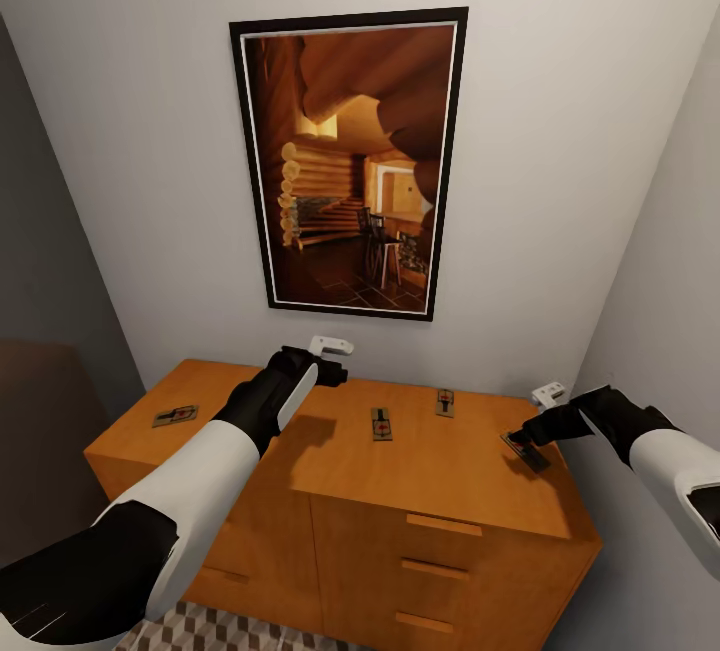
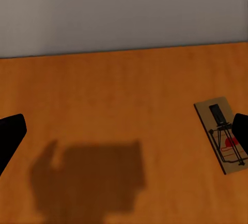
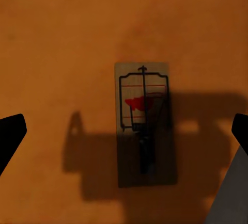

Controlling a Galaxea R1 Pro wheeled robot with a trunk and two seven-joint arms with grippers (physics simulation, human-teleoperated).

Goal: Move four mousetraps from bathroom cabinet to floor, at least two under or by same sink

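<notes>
Patterned bathroom floor (image 1: 200, 626) at foot of cabinet (image 1: 330, 521). Four mousetraps on top. Right tool (image 1: 522, 438) open above rightmost trap (image 3: 144, 123), fingers wide either side. Best move: drop straight, pinch long edges, avoid wire. Left tool (image 1: 330, 363) spread, empty, hovering near middle trap (image 1: 381, 423). Rear trap (image 1: 445, 402) and far-left trap (image 1: 175, 416) wait.

Cabinet (image 1: 420, 471) against back wall, framed picture (image 1: 350, 166) on wall above it. Four mousetraps on cabinet top: one (image 1: 175, 416) far out at 9 o'clock, one (image 1: 381, 423) mid-top, one (image 1: 445, 402) just at its 2 o'clock nearer wall, one (image 1: 525, 452) at 3 o'clock end. Bathroom floor (image 1: 200, 631) at 6 o'clock, before cabinet.
</notes>
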